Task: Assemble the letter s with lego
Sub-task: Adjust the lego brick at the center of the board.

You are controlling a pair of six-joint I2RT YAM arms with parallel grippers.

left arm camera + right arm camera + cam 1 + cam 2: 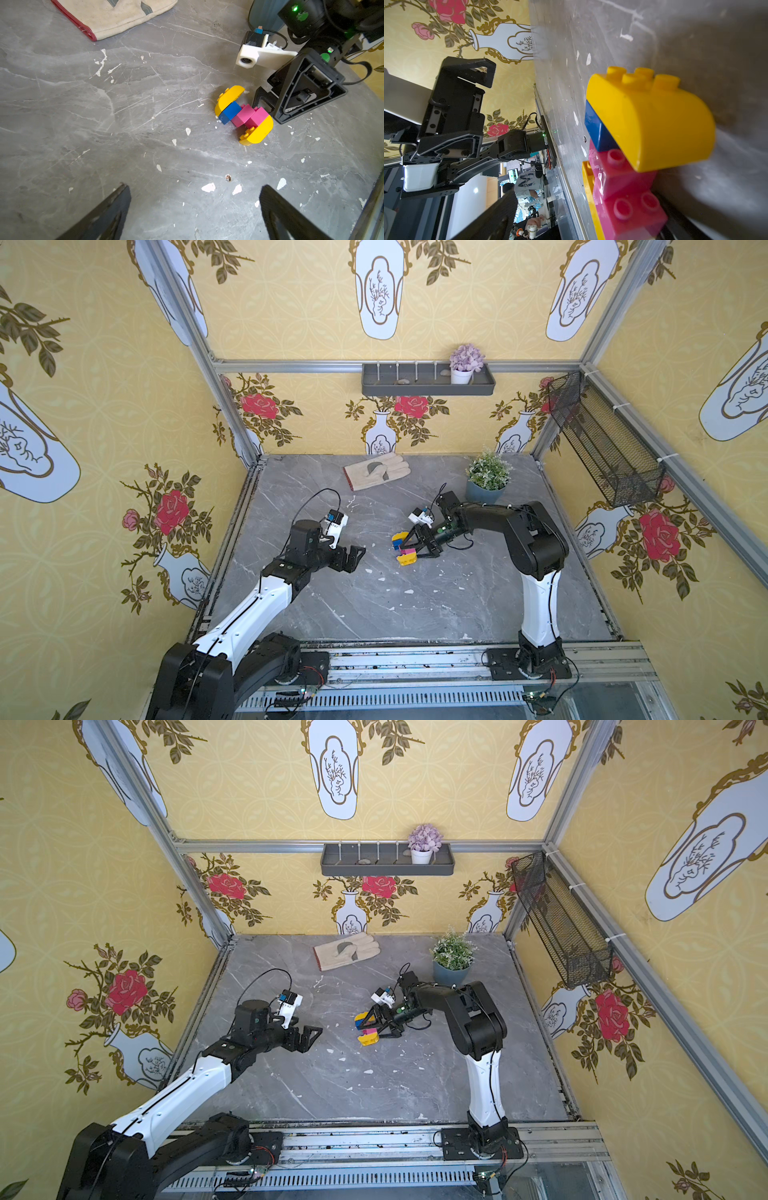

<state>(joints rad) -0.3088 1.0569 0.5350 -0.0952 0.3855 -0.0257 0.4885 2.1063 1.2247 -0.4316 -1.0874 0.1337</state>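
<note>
Assembled letter s lay on the grey surface near its middle, with yellow bars at both ends and blue and two pink bricks between. The right gripper was open, jaws spread either side of the pink bricks; contact unclear. The left gripper was open wide and empty, hovering apart from the bricks. A glove lay at the back.

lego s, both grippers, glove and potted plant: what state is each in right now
letter s: five bricks joined, lying on the table
right gripper: open, jaws either side of the letter s
left gripper: open, empty
glove: lying flat
potted plant: upright
</note>
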